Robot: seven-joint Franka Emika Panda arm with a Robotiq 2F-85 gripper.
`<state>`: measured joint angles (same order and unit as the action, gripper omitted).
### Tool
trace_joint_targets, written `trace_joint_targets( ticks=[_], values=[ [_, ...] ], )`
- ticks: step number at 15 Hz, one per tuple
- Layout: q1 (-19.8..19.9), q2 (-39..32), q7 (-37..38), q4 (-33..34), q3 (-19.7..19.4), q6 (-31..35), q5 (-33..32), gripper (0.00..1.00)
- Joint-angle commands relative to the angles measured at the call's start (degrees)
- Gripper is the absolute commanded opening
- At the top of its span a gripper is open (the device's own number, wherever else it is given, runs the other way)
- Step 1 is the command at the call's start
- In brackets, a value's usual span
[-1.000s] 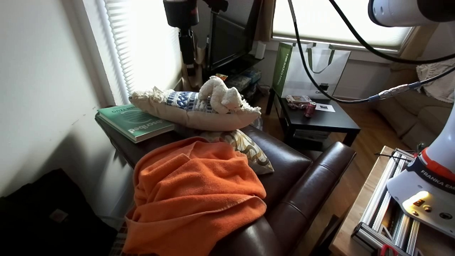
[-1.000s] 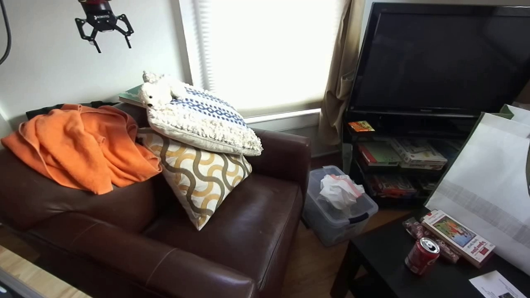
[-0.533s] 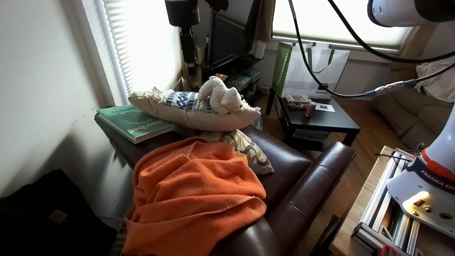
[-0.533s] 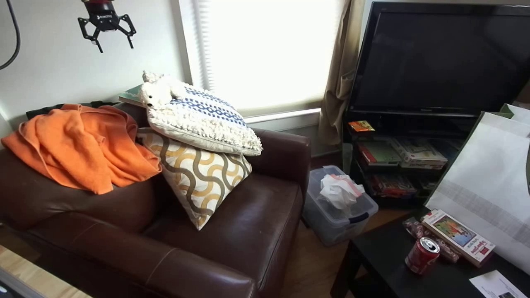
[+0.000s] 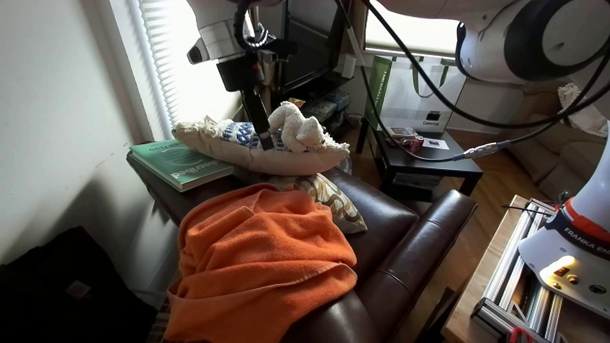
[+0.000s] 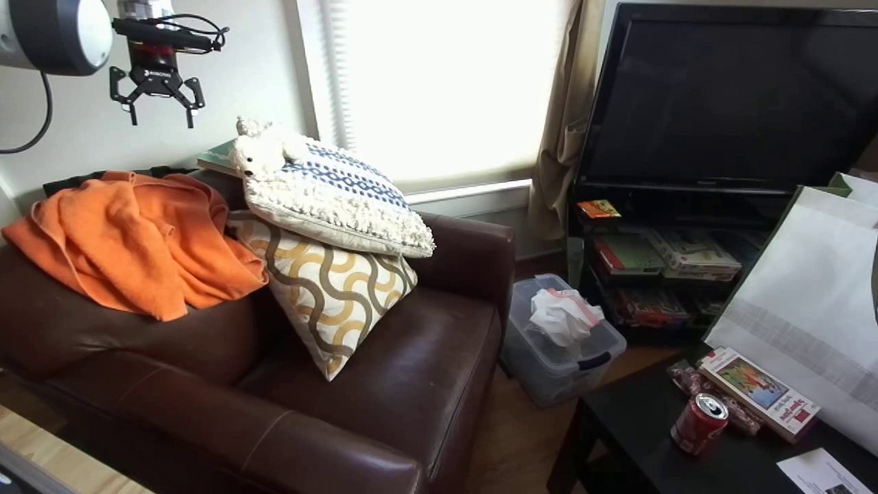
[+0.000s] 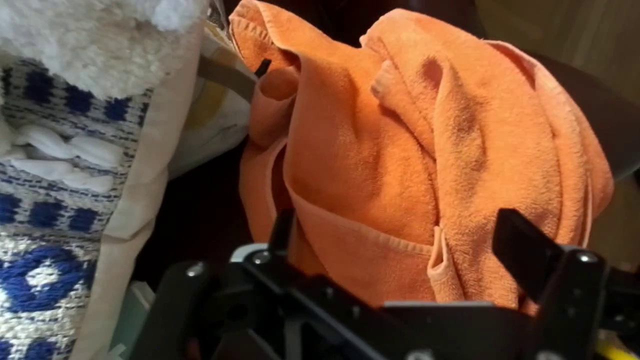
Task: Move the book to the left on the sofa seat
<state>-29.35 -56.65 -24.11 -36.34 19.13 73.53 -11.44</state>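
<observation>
The green book (image 5: pixel 178 164) lies flat on top of the back of the dark brown leather sofa (image 5: pixel 381 200), against the wall. In an exterior view only a corner of the book (image 6: pixel 218 158) shows behind the pillow. In the wrist view a sliver of the book (image 7: pixel 127 312) shows at lower left. The sofa seat (image 6: pixel 384 363) shows below the pillows. My gripper (image 6: pixel 162 125) is open and empty in the air above the sofa back. In an exterior view the gripper (image 5: pixel 268 143) overlaps the white pillow; in the wrist view its fingers (image 7: pixel 397 220) frame the blanket below, apart from it.
An orange blanket (image 5: pixel 267 238) drapes over the sofa back beside the book. A white-and-blue pillow (image 6: pixel 343 192) with a white plush toy (image 6: pixel 257 158) on it leans on a patterned pillow (image 6: pixel 336 288). A black table (image 5: pixel 433 162) stands beyond the sofa.
The arm has swung further into view, and my gripper has come down and tilted toward the sofa. It is open in all frames. The book, blanket and pillows have not moved.
</observation>
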Motion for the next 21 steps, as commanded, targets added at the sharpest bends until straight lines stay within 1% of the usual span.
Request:
trace_joint_targets(
  ticks=[1, 3, 4, 5, 7, 11, 12, 13, 14, 15, 21],
  values=[
    [-6.72, -3.2, 2.95, 5.76, -7.14, -1.71, -3.4, 1.0],
    [-9.89, -3.88, 2.13, 7.11, -10.88, -1.94, -6.61, 1.0],
    [-6.59, -1.81, 1.85, 2.88, -7.52, -0.17, -4.03, 1.0],
    [-8.04, -1.95, 1.85, 3.4, -9.0, -0.17, -5.06, 1.0],
    [-9.51, -2.11, 1.92, 3.98, -10.26, -0.17, -5.79, 1.0],
    [-9.48, -2.39, 1.93, 4.61, -10.76, -0.19, -5.87, 1.0],
    [-10.71, -5.83, 0.92, 9.65, -13.07, -1.76, -5.96, 1.0],
    [-10.31, -6.28, 1.86, 9.32, -13.26, -3.22, -5.29, 1.0],
    [-10.65, -7.34, 0.57, 9.92, -13.88, -1.98, -5.96, 1.0],
    [-10.97, -8.03, 0.67, 10.22, -14.47, -2.2, -6.28, 1.0],
    [-14.24, -11.89, 4.48, 13.59, -19.18, -2.17, -8.37, 1.0]
  ],
)
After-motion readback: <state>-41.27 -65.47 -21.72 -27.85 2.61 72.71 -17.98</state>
